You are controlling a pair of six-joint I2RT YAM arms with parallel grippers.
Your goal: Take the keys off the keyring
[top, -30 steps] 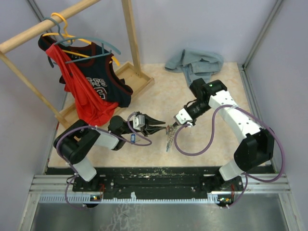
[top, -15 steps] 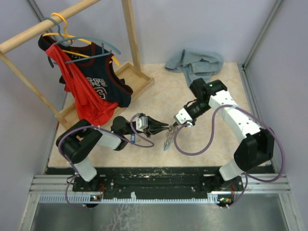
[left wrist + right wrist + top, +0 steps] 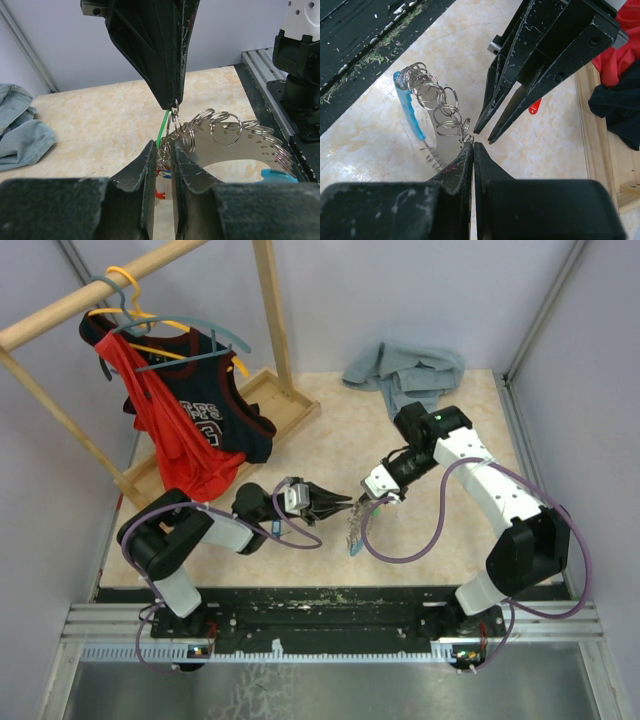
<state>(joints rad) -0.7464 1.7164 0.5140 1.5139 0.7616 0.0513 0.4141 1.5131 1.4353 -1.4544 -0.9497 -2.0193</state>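
The left gripper [image 3: 347, 504] and right gripper [image 3: 364, 499] meet mid-worktop [image 3: 330, 435]. Left jaws are slightly apart beside the keyring [image 3: 189, 134]. Right jaws, pressed together, nip it from 3 o'clock. The keys [image 3: 354, 532] dangle toward 6 o'clock.

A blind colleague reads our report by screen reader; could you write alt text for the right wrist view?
The right pincer, shut, pinches the keyring, a fan of small silvery rings with a light blue tag, over the marbled table. The left pincer points in from the upper right, its black fingers nearly together, tips close to the right one's.
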